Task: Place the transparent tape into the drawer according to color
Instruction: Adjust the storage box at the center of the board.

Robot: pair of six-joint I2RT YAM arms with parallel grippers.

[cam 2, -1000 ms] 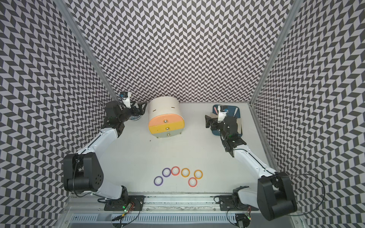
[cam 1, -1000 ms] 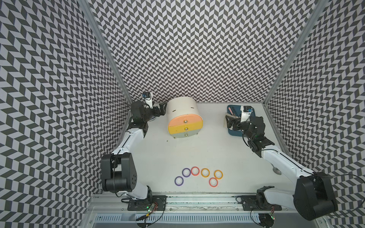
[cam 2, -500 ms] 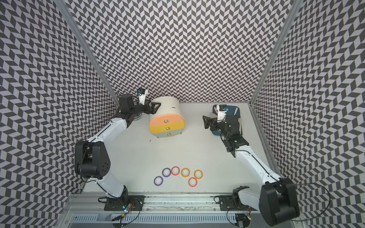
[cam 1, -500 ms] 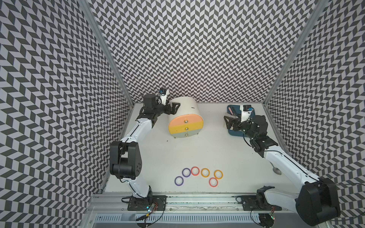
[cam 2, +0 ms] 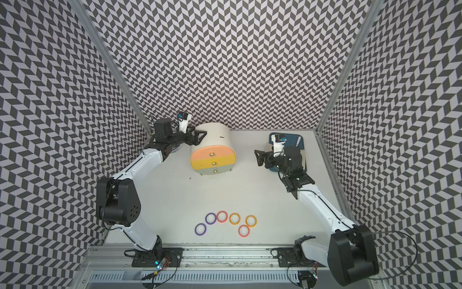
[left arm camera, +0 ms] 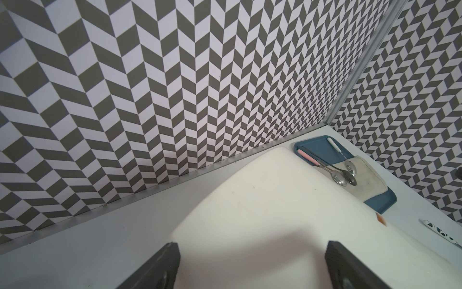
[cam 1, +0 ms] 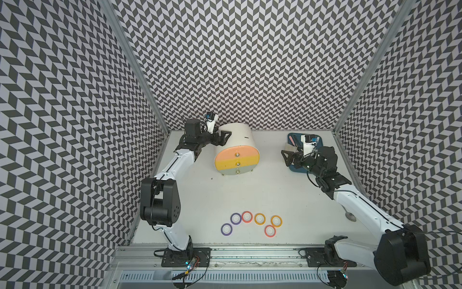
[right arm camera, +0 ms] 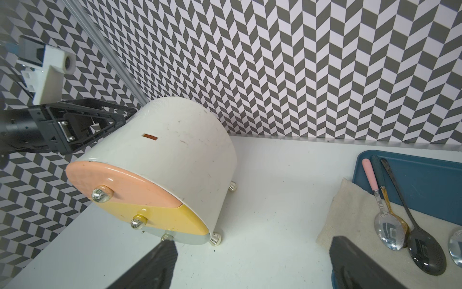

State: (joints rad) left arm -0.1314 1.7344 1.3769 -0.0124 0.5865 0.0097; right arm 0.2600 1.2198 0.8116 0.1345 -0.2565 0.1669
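Note:
Several tape rings lie flat near the table's front in both top views: two purple [cam 1: 226,229] [cam 1: 235,218], two red-pink [cam 1: 246,216] [cam 1: 270,231] and two orange [cam 1: 259,219] [cam 1: 276,221]. The white arch-topped cabinet [cam 1: 235,140] stands at the back. Its peach drawer [cam 1: 237,155], yellow drawer [cam 1: 237,164] and grey-green drawer [cam 1: 237,171] are all closed. My left gripper [cam 1: 223,138] [left arm camera: 251,246] is open, its jaws set wide over the cabinet's rear top-left curve. My right gripper [cam 1: 285,157] [right arm camera: 252,241] is open and empty, right of the cabinet and pointing at it.
A blue tray [right arm camera: 425,180] at the back right holds several spoons [right arm camera: 390,232] and a beige cloth [right arm camera: 350,212], and my right wrist hangs over it. Patterned walls close in the back and both sides. A spoon lies on the table by the right arm.
My left arm swung from the left wall toward the cabinet, and its gripper now reaches over the cabinet's top. The right gripper shifted slightly. The rings have not moved.

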